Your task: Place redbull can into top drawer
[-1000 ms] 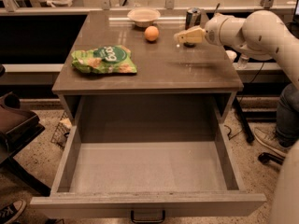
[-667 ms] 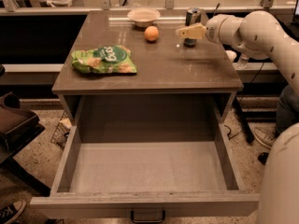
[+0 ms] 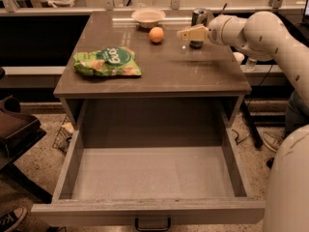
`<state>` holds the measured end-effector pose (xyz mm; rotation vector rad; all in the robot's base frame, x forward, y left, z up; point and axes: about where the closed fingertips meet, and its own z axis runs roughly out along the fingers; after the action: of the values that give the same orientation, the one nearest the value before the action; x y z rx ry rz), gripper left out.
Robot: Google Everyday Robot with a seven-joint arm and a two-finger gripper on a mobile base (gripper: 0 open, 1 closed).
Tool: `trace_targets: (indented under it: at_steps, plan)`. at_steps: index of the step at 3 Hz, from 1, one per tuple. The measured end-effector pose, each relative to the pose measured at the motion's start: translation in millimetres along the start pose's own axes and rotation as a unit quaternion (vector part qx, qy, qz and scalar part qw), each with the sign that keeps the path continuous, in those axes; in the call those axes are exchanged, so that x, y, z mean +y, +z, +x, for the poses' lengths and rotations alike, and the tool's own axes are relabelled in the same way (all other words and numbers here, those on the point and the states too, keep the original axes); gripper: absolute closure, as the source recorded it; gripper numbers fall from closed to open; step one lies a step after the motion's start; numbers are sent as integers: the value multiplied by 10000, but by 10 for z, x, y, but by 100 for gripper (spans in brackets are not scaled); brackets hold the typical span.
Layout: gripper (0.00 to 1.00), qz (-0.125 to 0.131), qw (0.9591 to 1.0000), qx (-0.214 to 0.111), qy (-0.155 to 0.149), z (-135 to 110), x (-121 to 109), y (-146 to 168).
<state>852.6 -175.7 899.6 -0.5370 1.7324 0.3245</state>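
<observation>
The redbull can [image 3: 199, 16] stands upright at the far right of the cabinet top, dark with a silver top; its middle is hidden behind my gripper. My gripper [image 3: 187, 34] is at the end of the white arm [image 3: 260, 30], which reaches in from the right. It points left and sits just in front of the can at about its height. The top drawer [image 3: 145, 210] is pulled fully open below the cabinet top. Its inside is empty and its small dark handle [image 3: 152, 223] shows at the front.
An orange [image 3: 156, 35] and a white bowl [image 3: 148, 17] sit at the back of the cabinet top [image 3: 159, 76], left of the can. A green chip bag [image 3: 107, 62] lies at the left. A dark chair [image 3: 17, 124] stands on the floor to the left.
My gripper has moved slightly left and farther back, closer in front of the can. The can, orange, bag and drawer have not moved.
</observation>
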Motion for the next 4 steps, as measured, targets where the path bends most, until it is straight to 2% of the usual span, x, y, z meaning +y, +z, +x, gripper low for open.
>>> trace_targets:
  at_steps: [2,4]
  plan:
    - [49,-321,9993,-130,-159,-44,196,147]
    - [95,-380,9990,-137,-173,-37,254,195]
